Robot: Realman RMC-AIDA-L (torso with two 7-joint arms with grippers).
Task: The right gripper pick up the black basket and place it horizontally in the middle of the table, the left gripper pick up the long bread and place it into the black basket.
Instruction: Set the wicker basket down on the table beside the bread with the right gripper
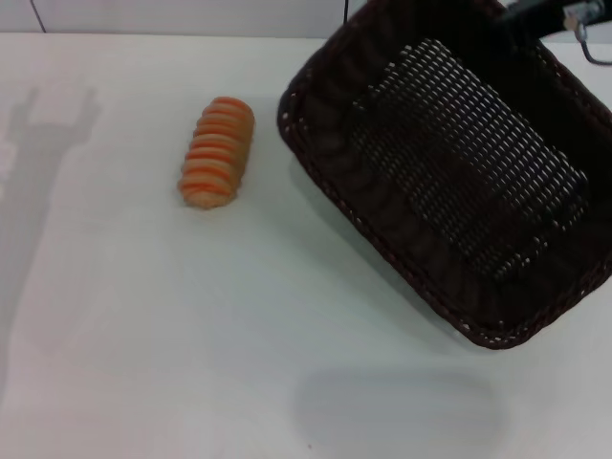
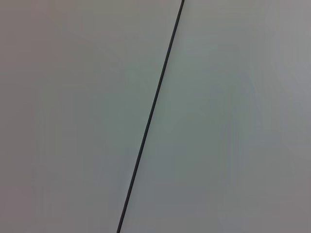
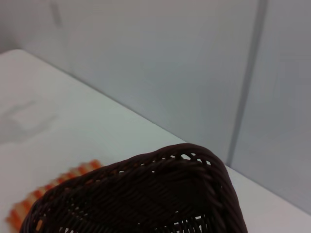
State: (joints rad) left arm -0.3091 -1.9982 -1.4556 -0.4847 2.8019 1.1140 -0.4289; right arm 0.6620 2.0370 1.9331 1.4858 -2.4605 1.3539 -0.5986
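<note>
Basket (image 1: 459,182) hangs tilted and skewed over the table's (image 1: 143,363) right side, its far rim at the right gripper (image 1: 540,14); you can't see the grip itself. Square it crosswise, lower it centrally, clear of the bread (image 1: 218,153).

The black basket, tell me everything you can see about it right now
The black basket is a large rectangular dark brown-black woven wicker tray with sloping openwork sides, a mesh-like bottom and a thick braided rim. It is empty and hangs skewed diagonally over the right side of the table. The right gripper is at its far rim; the grip itself is hidden. The long bread lies apart to its left, not touching.
</note>
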